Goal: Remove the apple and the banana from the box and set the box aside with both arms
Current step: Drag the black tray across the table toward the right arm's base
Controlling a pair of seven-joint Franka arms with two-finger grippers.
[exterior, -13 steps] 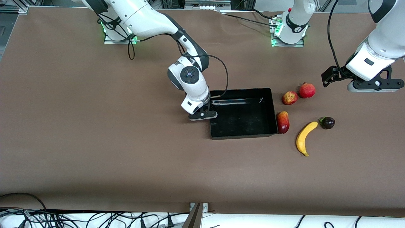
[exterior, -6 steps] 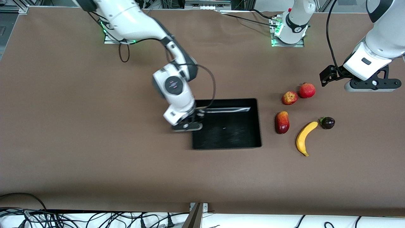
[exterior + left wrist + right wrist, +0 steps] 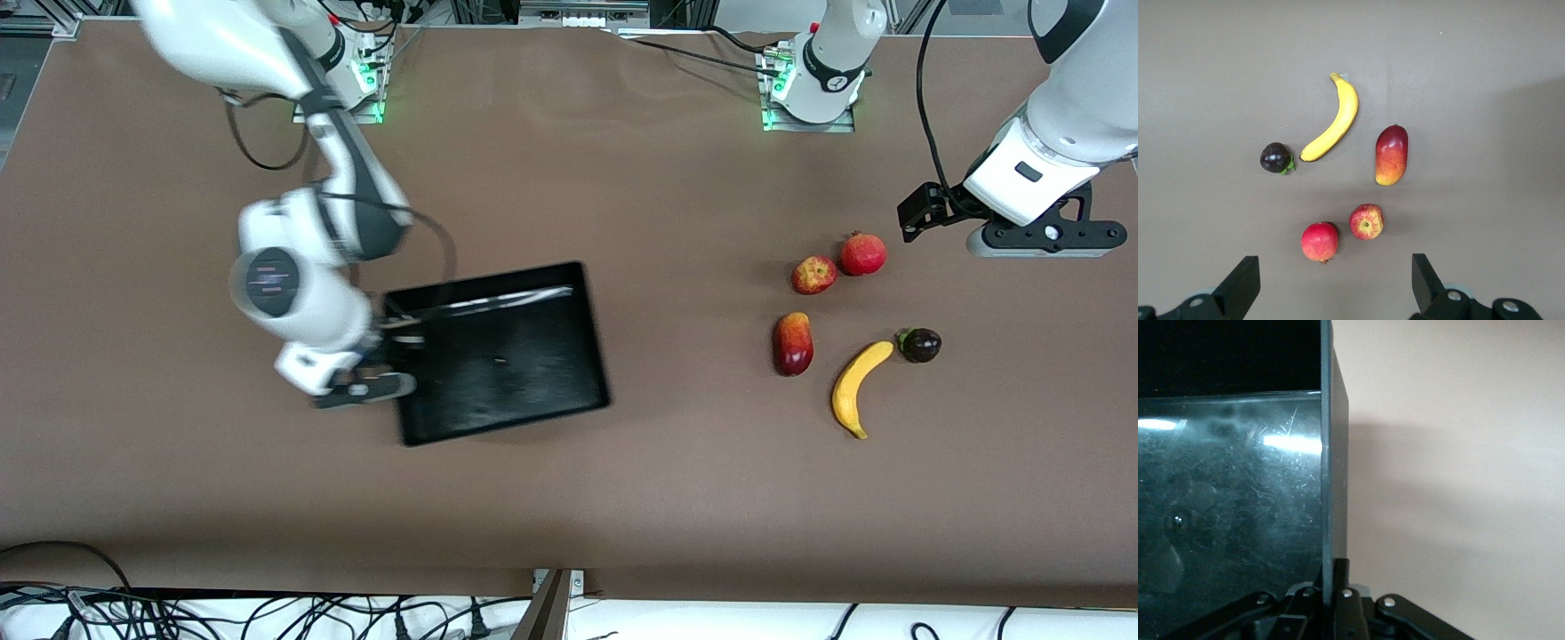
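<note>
The box hung empty over the table, toward the right arm's end and a bit crooked. The right gripper pinched one thin wall of it, fingers pressed tight on the rim. With only one pinch on one wall, the box could spin, tip up or slip out. The apple and the banana lay out on the table toward the left arm's end, well apart from the box, so it could not bump them. The left gripper hung spread wide and empty over the table near that end, waiting. It held no wall, so the box had no second hold
</note>
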